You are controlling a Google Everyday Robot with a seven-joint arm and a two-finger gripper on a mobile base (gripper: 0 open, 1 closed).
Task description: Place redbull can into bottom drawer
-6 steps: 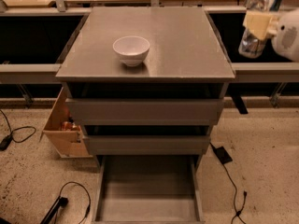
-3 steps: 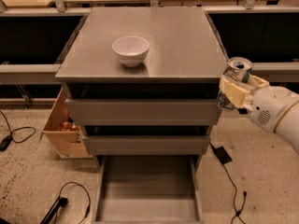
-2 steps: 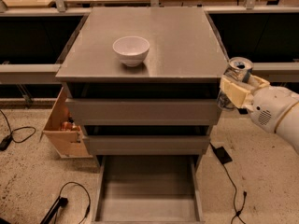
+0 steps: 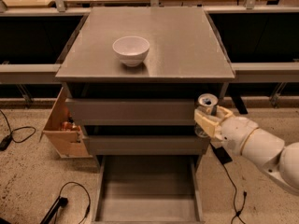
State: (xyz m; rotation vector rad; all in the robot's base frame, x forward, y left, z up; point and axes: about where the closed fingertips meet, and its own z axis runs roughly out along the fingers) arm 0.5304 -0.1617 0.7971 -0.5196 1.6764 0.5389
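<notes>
The gripper (image 4: 208,118) hangs at the desk's (image 4: 187,45) front right corner, level with the fronts of its two upper drawers. Its jaws are clamped on the can (image 4: 208,101), which stands roughly upright in the grasp. The can's silver top shows above the cream fingers (image 4: 205,120) and its base just below them. The can is off the desk, in the air before the right ends of the top drawer (image 4: 133,111) and middle drawer (image 4: 145,143). The white arm (image 4: 261,146) reaches in from the desk's lower right.

The bottom drawer (image 4: 147,190) is pulled out at the desk's foot, its flat grey floor bare. The can sits above that drawer's right rim and slightly outside it.

On the desk's top a white bowl (image 4: 131,50) stands left of centre, near the front edge and well apart from the can. A tan wooden box (image 4: 63,125) leans out at the desk's left side, beside the upper drawers. A dark cable (image 4: 18,134) lies on the speckled floor (image 4: 28,181) left of the desk.
</notes>
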